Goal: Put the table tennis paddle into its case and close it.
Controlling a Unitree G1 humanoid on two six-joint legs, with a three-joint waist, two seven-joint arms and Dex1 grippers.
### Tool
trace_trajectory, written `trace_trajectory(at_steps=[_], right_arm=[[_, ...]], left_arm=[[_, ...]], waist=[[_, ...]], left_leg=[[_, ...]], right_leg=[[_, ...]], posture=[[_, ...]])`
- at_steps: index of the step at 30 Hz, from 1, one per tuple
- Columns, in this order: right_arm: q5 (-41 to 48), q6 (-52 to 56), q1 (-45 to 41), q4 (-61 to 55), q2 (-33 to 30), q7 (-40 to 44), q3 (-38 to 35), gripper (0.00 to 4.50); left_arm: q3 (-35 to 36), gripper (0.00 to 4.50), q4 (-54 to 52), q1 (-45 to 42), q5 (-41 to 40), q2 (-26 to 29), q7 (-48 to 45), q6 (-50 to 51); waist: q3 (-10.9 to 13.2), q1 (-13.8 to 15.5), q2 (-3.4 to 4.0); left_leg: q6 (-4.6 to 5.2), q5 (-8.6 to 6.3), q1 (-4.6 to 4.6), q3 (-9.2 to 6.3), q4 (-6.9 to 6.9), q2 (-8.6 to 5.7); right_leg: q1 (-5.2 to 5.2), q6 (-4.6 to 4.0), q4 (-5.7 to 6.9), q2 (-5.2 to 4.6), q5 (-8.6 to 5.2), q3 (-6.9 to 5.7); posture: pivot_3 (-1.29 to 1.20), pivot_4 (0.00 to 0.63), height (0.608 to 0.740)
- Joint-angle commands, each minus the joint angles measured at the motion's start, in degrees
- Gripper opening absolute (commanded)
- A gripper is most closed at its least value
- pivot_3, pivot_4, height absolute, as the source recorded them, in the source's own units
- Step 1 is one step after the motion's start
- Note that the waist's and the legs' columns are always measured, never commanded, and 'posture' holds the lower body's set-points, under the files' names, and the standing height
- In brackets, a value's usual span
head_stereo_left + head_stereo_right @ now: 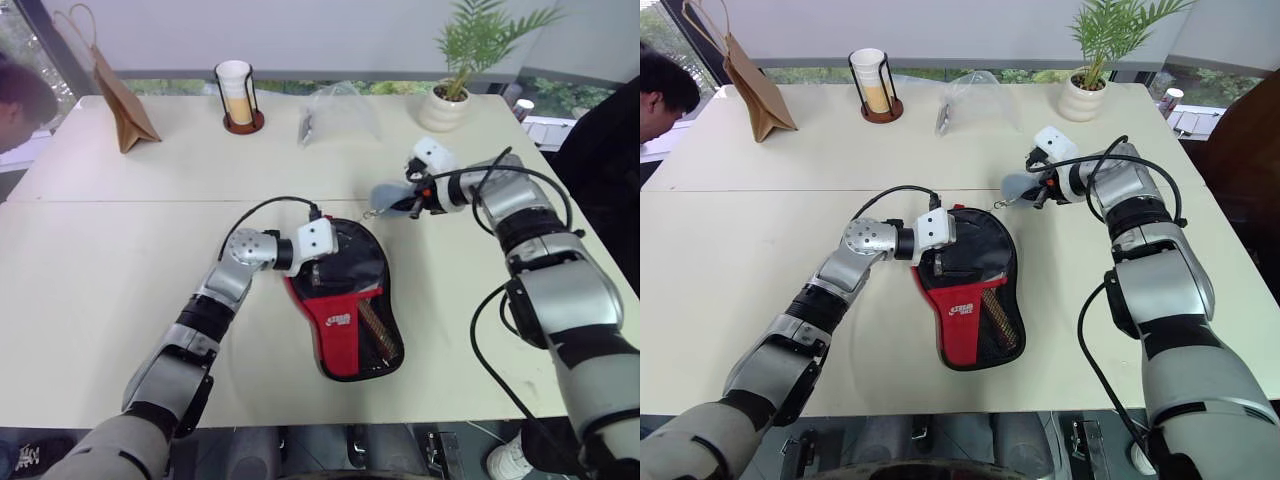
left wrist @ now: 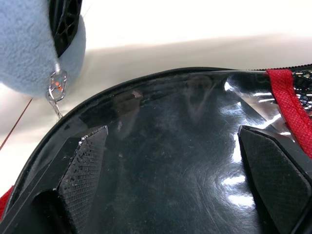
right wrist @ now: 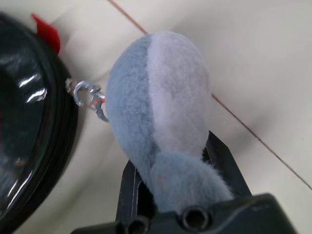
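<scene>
A pale table stands before windows showing greenery outside.

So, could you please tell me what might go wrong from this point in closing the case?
1. The right hand pinches only the soft grey-blue plush charm, clipped by a small metal clasp at the rim of the black paddle-shaped fabric case; the plush may slip or stretch rather than pull the zip.
2. The left hand rests open on the glossy panel, so the case could slide across the pale table under a pull.

The pale table bears the case, cup holder, potted plant.
</scene>
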Motion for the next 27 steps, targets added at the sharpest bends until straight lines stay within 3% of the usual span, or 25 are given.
trace_trajectory(at_steps=[1, 6, 11, 27], right_arm=[[0.20, 5.02, 5.85, -13.56, -4.47, 2.06, -0.92, 0.02], [1.16, 14.68, 18.55, -34.59, -9.31, 1.76, -2.96, 0.02], [3.09, 22.24, 26.45, -48.55, -12.48, 0.69, -5.32, 0.02], [11.42, 33.98, 48.88, -79.66, -25.06, 0.48, -12.96, 0.02]], left_arm=[[-2.55, 4.50, 2.48, 0.96, 3.03, 0.97, -0.20, 2.03], [-3.02, 4.50, 3.19, 0.80, 3.15, 1.01, 0.16, 1.96], [-3.27, 4.50, 3.71, 0.54, 3.10, 0.92, 0.30, 1.92], [-4.07, 4.50, 4.57, 0.48, 3.14, 0.75, 0.72, 1.87]], waist=[[0.00, 0.04, 0.00], [-0.09, 0.20, 0.15], [-0.12, 0.20, 0.18], [-0.14, 1.14, 0.16]], left_leg=[[0.00, 0.00, 0.00, 0.00, 0.00, -0.01], [0.00, 0.00, 0.07, -0.09, 0.01, -0.03], [0.00, -0.01, 0.20, -0.09, 0.01, -0.04], [0.01, -0.01, 0.23, -0.12, 0.00, -0.04]], right_leg=[[0.01, 0.00, 0.00, -0.01, 0.00, 0.00], [0.10, 0.00, 0.00, -0.03, 0.00, -0.05], [0.21, -0.02, -0.02, -0.05, -0.01, -0.06], [0.25, -0.21, -0.08, -0.04, -0.12, -0.06]], posture=[[0.00, 0.150, 0.734], [0.00, 0.150, 0.734], [0.00, 0.150, 0.734], [0.00, 0.150, 0.734]])
